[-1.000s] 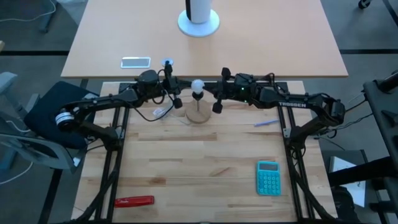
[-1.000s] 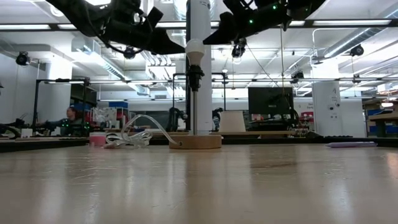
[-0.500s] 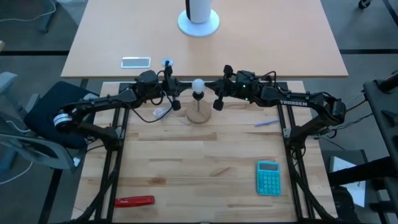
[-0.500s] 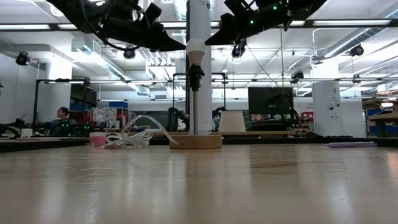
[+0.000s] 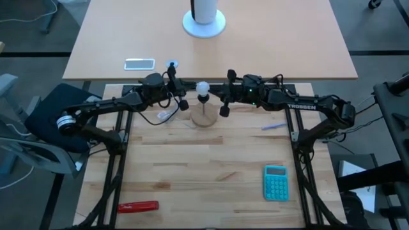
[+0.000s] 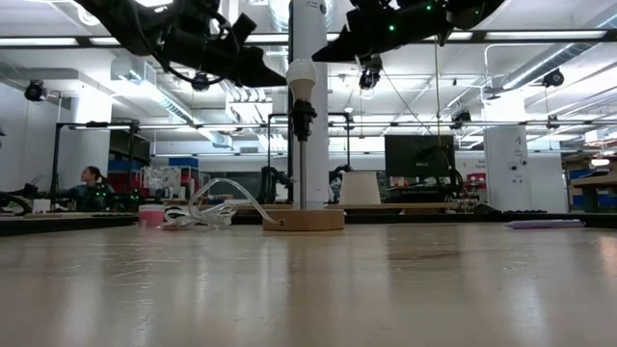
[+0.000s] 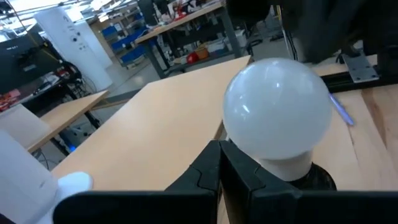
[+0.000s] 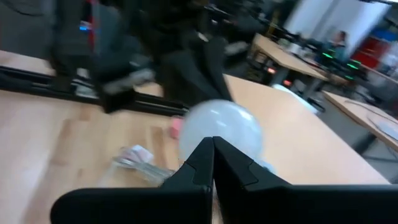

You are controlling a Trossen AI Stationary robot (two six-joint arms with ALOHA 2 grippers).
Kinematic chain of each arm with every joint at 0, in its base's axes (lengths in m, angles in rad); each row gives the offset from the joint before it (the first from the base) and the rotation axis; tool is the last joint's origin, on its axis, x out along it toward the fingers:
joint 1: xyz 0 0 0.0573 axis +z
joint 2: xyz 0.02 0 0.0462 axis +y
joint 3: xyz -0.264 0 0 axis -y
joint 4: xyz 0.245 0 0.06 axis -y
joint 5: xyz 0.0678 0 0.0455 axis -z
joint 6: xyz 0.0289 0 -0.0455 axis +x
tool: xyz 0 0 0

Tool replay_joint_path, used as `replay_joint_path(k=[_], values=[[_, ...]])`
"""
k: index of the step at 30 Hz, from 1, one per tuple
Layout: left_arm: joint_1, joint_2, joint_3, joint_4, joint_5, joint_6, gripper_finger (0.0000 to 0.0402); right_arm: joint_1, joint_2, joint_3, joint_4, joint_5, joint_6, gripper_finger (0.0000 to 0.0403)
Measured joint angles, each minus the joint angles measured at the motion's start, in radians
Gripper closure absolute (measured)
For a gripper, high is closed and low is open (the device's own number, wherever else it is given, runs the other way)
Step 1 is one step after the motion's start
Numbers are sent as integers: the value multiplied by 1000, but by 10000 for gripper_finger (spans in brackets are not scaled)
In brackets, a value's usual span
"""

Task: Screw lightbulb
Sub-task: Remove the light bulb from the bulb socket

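Lightbulb [image 5: 202, 87] seated upright at top of the thin post on the round wooden stand [image 5: 204, 117], far-centre of the counter [image 5: 204, 185]. In low view, bulb [image 6: 301, 74] sits above a dark socket collar, base of stand [image 6: 304, 220] flat on the boards.

Left gripper [image 5: 181, 100] just left of the bulb, fingers together, holding nothing. Right gripper [image 5: 223, 105] just right of the bulb, fingers likewise together, empty. Both flank the bulb closely; contact with the glass hard to judge from above, probably none.

Change over the last second: slight only. Right gripper eased out from the bulb a touch half a second back, now drifted back in; left gripper shifted marginally nearer. Bulb and stand unmoved throughout. From low view, both arm tips still poised at bulb height, either side.

Left wrist view: bulb [image 7: 277, 112] large, right of centre, closed fingers pointing at its neck. Right wrist view: bulb [image 8: 222, 134] straight ahead, blurred.

Meaning for the task: bulb already in the socket, no grip on it now. Either screwing finished or between turns; cannot tell which from here. Clear plastic wrapper [image 5: 165, 115] lying left of stand, untouched. Calculator [image 5: 276, 181] and red tool [image 5: 138, 206] near edge, well apart from the work.
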Motion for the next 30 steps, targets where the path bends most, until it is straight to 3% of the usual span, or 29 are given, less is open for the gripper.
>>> replay_joint_path(k=[3,7,13,19,26,30], values=[[0,9,0,4,1,0,401,1,0,0,-1,-70,6,403],[-1,10,0,4,42,0,401,1,-1,0,-19,-74,7,403],[1,10,0,0,164,0,401,0,-4,0,-43,80,-5,403],[-4,7,0,-12,149,0,401,-2,-10,0,-40,158,-17,403],[-5,1,0,-19,132,0,401,1,-32,0,-57,156,-21,403],[-5,0,0,-15,66,2,401,2,-47,0,-96,146,-22,403]])
